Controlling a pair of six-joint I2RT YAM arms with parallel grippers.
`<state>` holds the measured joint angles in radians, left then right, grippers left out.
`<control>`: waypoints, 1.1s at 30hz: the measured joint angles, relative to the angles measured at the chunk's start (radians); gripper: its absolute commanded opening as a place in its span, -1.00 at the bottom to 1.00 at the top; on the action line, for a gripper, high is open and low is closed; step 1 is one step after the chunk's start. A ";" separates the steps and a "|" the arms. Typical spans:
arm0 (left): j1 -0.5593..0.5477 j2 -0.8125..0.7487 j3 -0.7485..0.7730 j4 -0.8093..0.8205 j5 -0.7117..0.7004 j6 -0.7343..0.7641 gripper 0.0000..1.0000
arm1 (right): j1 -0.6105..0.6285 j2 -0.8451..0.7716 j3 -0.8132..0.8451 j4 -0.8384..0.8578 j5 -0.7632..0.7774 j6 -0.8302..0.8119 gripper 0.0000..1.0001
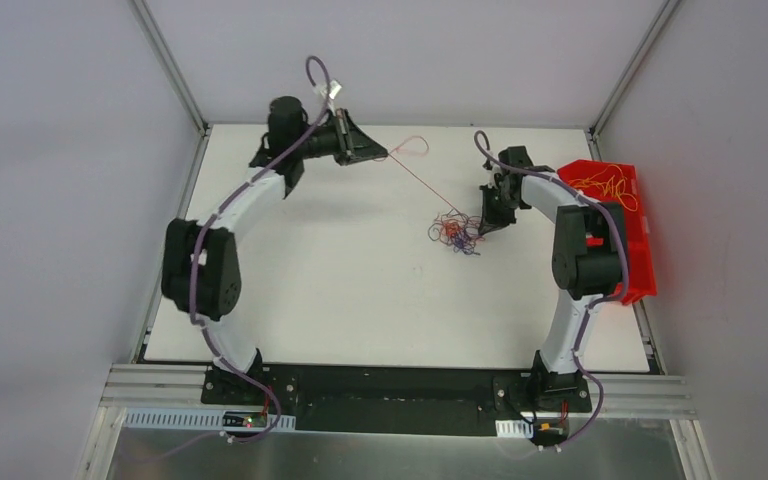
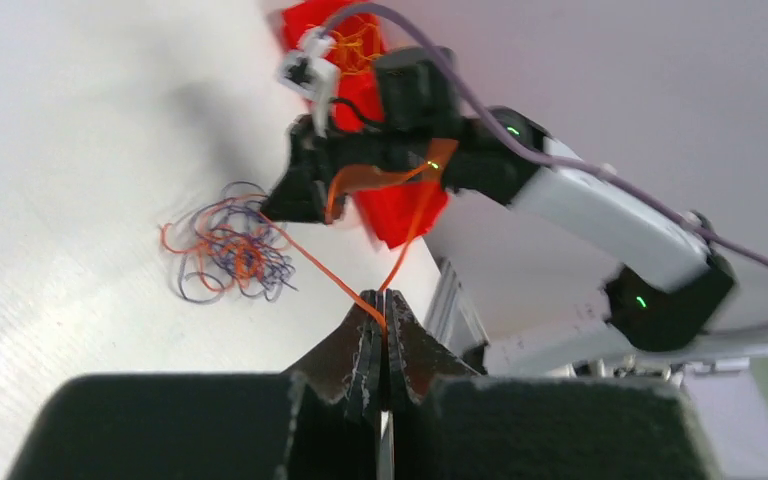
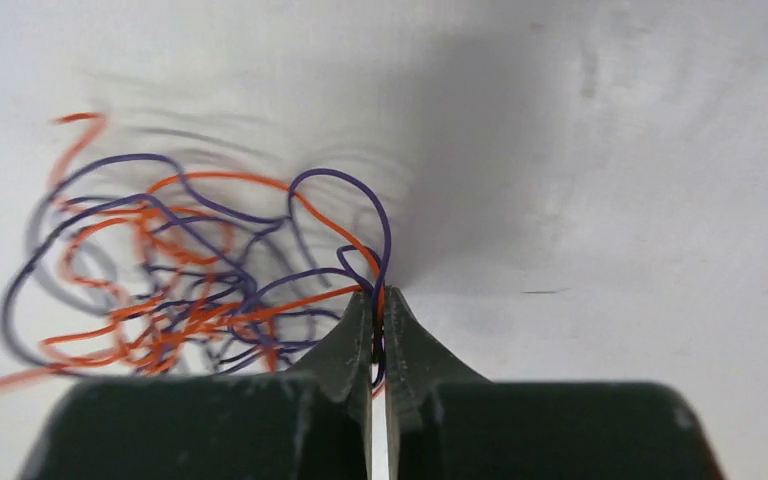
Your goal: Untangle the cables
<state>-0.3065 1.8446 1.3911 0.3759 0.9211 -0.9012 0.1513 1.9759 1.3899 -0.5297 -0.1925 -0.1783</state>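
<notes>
Pinching one orange strand, the left claw is pressed together at the far side of the bench. The strand runs taut to the tangled cables right of centre. The right claw is clamped on purple and orange loops at the tangle's edge. More orange wire lies in the red bin.

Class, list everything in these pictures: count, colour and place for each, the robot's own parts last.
tangled cables: one knot of several, orange and purple, table centre-right
stretched cable: one, orange-red, from knot to left gripper
bin: one, red, table's right edge
loose cables: a few, yellow-orange, in bin
table: one, white, before the arms
left gripper: one, black, shut on stretched cable
right gripper: one, black, shut on tangled cables
</notes>
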 measured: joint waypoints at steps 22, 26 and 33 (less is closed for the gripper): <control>0.355 -0.473 0.271 -0.251 0.199 0.031 -1.00 | -0.027 -0.144 -0.061 -0.075 -0.019 -0.095 -1.00; 0.400 -0.489 0.305 -0.244 0.188 0.026 -1.00 | -0.023 -0.200 -0.061 -0.084 -0.026 -0.122 -1.00; 0.535 -0.410 0.483 -0.280 0.096 0.006 -1.00 | -0.024 -0.218 -0.104 -0.080 0.101 -0.222 -1.00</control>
<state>0.2287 1.4345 1.8736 0.0959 1.0172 -0.8948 0.1272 1.7580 1.2861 -0.6094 -0.0917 -0.4007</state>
